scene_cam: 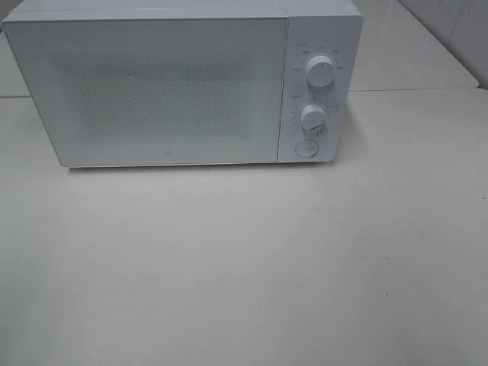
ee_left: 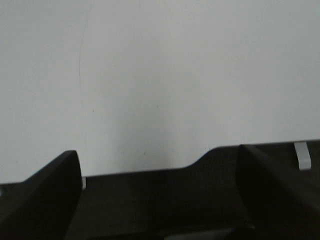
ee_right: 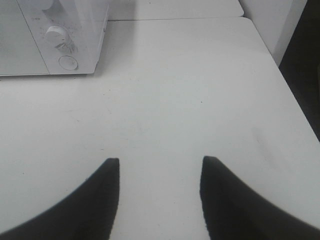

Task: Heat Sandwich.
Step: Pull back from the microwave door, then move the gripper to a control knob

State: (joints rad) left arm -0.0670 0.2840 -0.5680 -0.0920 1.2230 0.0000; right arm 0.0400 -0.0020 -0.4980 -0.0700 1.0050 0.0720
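The white microwave (scene_cam: 175, 84) stands at the back of the table with its door (scene_cam: 152, 88) shut. Two round knobs (scene_cam: 319, 70) and a round button (scene_cam: 306, 148) sit on its right panel. The sandwich is out of view. Neither gripper shows in the exterior high view. In the left wrist view my left gripper (ee_left: 157, 152) stands wide open over bare white table, nothing between its fingers. In the right wrist view my right gripper (ee_right: 160, 161) is open and empty above the table, with the microwave's (ee_right: 75, 35) knob panel some way ahead of it and to one side.
The white table (scene_cam: 244, 267) spreads in front of the microwave. A seam (scene_cam: 412, 89) joins it to a second table behind. In the right wrist view the table's side edge (ee_right: 295, 100) drops to a dark floor.
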